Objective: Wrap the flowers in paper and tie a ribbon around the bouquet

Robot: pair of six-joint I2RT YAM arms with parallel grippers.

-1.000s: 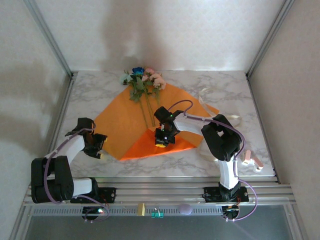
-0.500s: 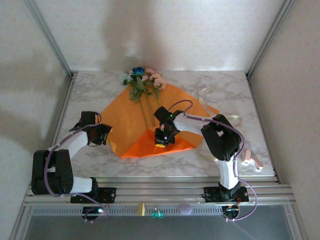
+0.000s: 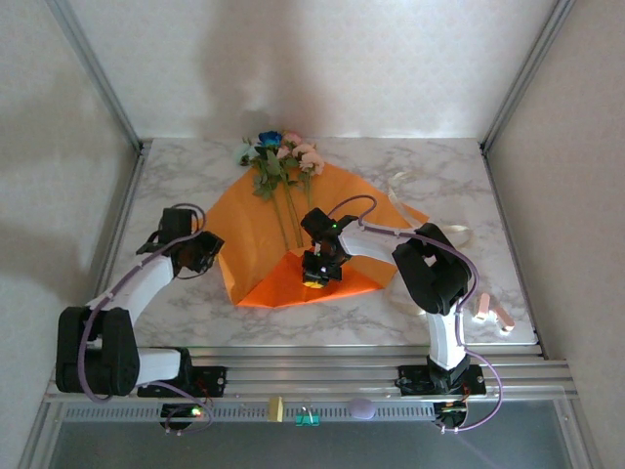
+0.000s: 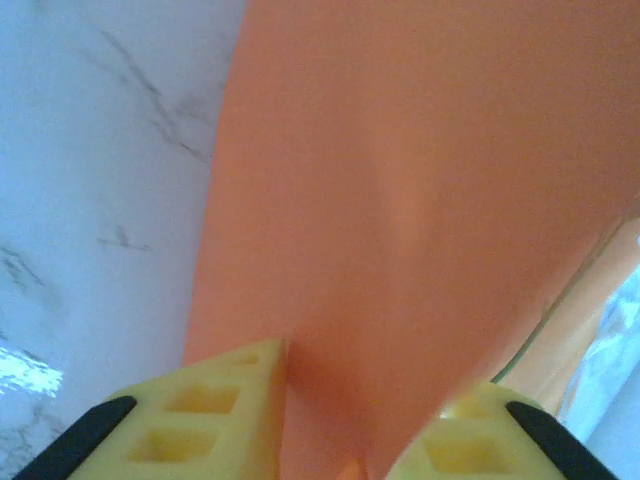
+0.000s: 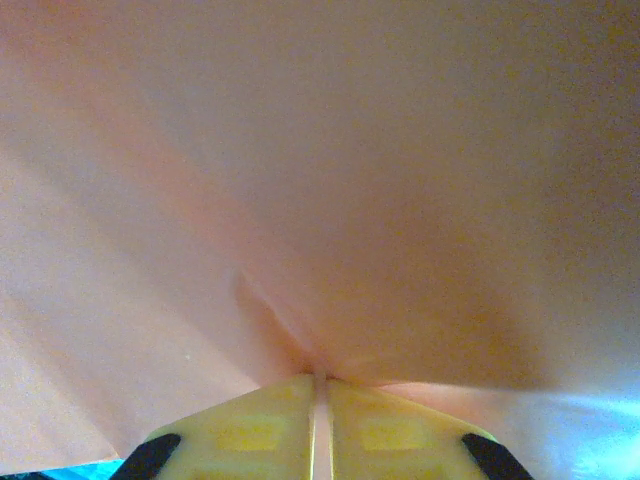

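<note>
Items on the marble surface (image 3: pixel 459 176), as we count them:

- Paper (image 3: pixel 244 234): one orange sheet, spread at the centre, its near edge folded up.
- Flowers (image 3: pixel 278 161): one bunch. The stems lie on the sheet and the blooms sit past its far edge.
- Ribbon (image 3: pixel 402 191): one cream strip, by the sheet's right corner.
- Small pink pieces (image 3: pixel 491 313): two, near the right edge.
- Left tool (image 3: pixel 207 249): one, at the sheet's left corner. Its jaws are narrow with a raised fold between them; we cannot tell if it grips.
- Right tool (image 3: pixel 314 277): one, clamped tight on the near fold.
</note>
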